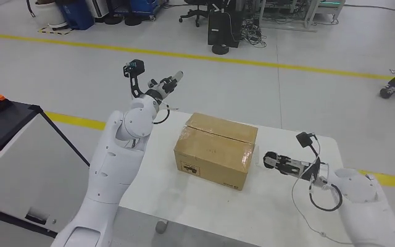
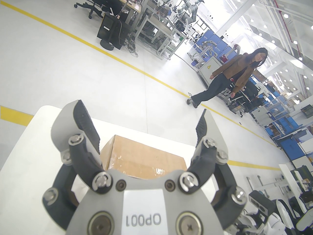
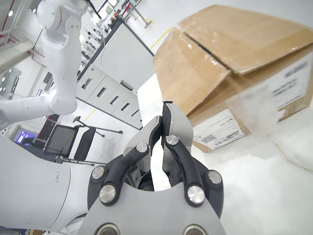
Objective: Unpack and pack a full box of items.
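Stiff cardboard box, probably heavy if full, tape-slick on top. Best taken at the flap seam, with left gripper wide beyond box, right gripper pinched empty beside it

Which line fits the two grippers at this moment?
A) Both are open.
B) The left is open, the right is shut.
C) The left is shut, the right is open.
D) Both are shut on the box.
B: the left gripper has its fingers spread wide with nothing between them, while the right gripper, beside the cardboard box, has its pads pressed together on nothing.
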`<state>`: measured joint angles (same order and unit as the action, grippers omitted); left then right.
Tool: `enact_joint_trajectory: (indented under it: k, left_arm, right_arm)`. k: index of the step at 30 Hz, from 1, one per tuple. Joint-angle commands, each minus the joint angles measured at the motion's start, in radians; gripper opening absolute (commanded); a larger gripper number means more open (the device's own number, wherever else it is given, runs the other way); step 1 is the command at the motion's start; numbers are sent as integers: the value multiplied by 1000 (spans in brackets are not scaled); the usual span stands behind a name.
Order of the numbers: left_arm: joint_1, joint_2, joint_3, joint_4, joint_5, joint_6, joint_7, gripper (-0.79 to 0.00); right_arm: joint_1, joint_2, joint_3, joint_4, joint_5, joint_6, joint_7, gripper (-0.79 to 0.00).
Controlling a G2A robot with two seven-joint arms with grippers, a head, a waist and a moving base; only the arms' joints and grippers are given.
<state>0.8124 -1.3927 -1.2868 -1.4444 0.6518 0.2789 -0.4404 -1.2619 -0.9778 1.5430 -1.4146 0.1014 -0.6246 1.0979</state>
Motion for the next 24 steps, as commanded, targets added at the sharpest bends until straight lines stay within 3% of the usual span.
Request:
enact_joint_trajectory:
  k: [1,2,11,13,17,24]
  left_arm:
    - [0,0,0,0,0,0,0,0]
    - [0,0,0,0,0,0,0,0]
    - [7,1,0,3,6,1,4,0]
    - [13,4,-6,14,44,42,-7,0]
    - [0,13,-1,57,163,92,-54,0]
    - [-37,9,-2,181,108,122,-142,0]
  right_arm:
    - [-8,0,10,-2,30,34,-43,-317]
    - [-10,-1,7,-9,42,51,-52,0]
    - [74,-12,-90,40,117,138,-38,0]
    - [93,-14,-103,61,113,142,-49,0]
    - [115,-17,-122,85,91,145,-82,0]
    - [159,-26,-177,128,96,156,-86,0]
